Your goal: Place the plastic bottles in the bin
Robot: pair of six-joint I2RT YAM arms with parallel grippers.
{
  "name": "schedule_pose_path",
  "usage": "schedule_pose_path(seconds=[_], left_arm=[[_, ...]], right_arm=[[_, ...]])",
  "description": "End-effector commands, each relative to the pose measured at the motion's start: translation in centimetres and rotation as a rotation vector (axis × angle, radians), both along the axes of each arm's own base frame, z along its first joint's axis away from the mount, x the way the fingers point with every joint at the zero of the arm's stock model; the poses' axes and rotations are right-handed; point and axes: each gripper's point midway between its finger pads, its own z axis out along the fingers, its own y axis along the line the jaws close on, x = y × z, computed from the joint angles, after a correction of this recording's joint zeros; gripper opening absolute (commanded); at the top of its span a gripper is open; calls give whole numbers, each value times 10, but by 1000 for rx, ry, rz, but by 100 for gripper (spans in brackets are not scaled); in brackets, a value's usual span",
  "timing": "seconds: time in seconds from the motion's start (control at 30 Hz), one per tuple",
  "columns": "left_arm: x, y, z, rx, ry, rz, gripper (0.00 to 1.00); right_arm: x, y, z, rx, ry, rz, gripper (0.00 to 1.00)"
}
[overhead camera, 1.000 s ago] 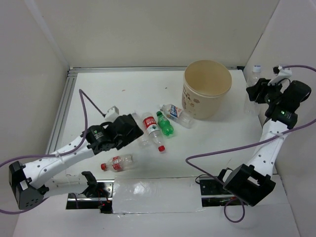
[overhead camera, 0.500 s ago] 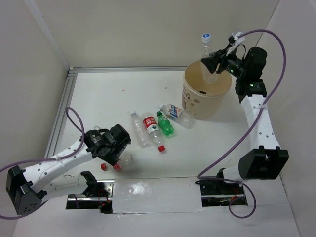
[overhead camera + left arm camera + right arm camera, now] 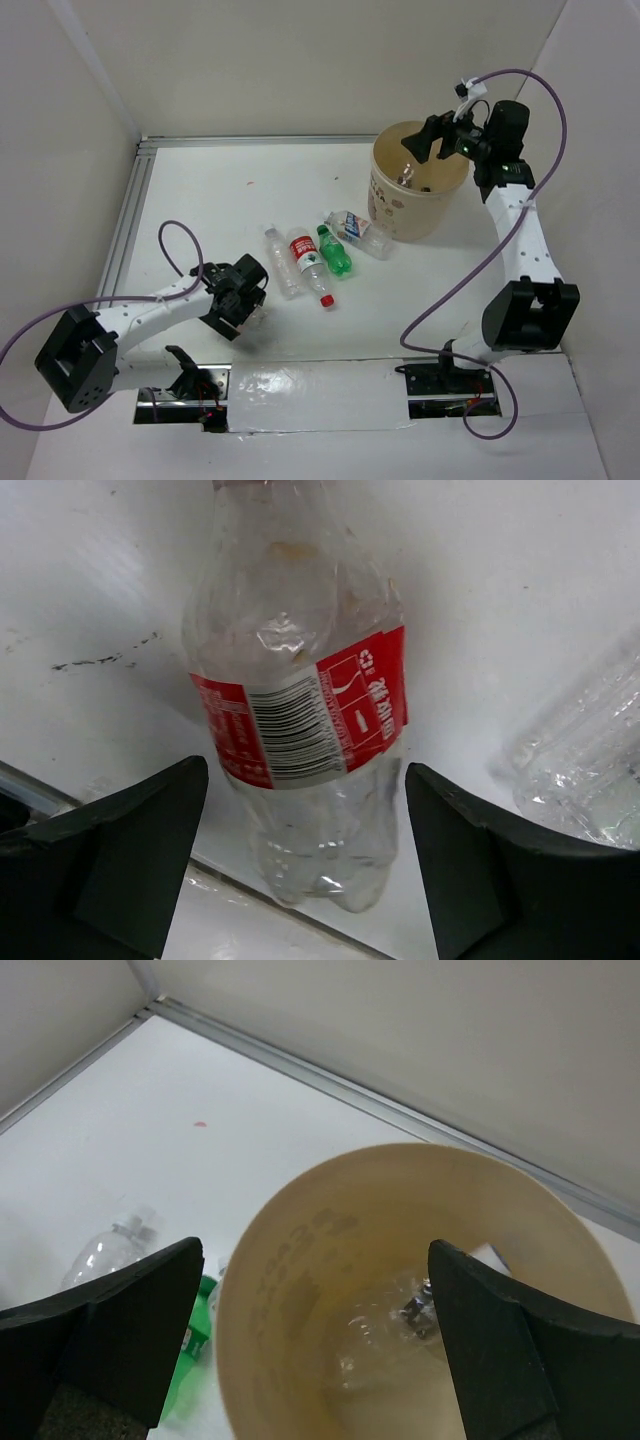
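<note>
Red-labelled bottle (image 3: 300, 720) lies flat, base between left fingers (image 3: 110, 860).

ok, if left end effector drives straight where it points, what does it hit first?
Likely the red-labelled bottle, lying centred in the open left end effector; nothing shows in front of it.

Item 1: left arm (image 3: 150, 308), lying low at 8 o'clock, reaching centreward; left gripper (image 3: 243, 303) angled down, jaws wide.
Item 2: right arm (image 3: 520, 235), raised toward 1 o'clock; right gripper (image 3: 418, 148) jaws wide, empty.
</note>
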Motion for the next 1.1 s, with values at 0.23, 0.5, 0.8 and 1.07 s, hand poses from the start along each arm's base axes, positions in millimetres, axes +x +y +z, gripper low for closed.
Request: schedule_pose_path(seconds=[0.23,0.5,0.8,1.07], left_arm=[[44,-26,38,-32,-140,-149,11],[104,-87,226,-16,-844,-553,0],[225,-218,385,-156,-1443,-671,3],[296,-316,359,-266,-1402,-766,23]], right_arm=[[-123,44,19,-221,-174,359,100],[-171,45,-51,-283,-66,430,41],[-212,31,-135,-387,38,404,31],[-212,13,-173,-467,84,317,76]])
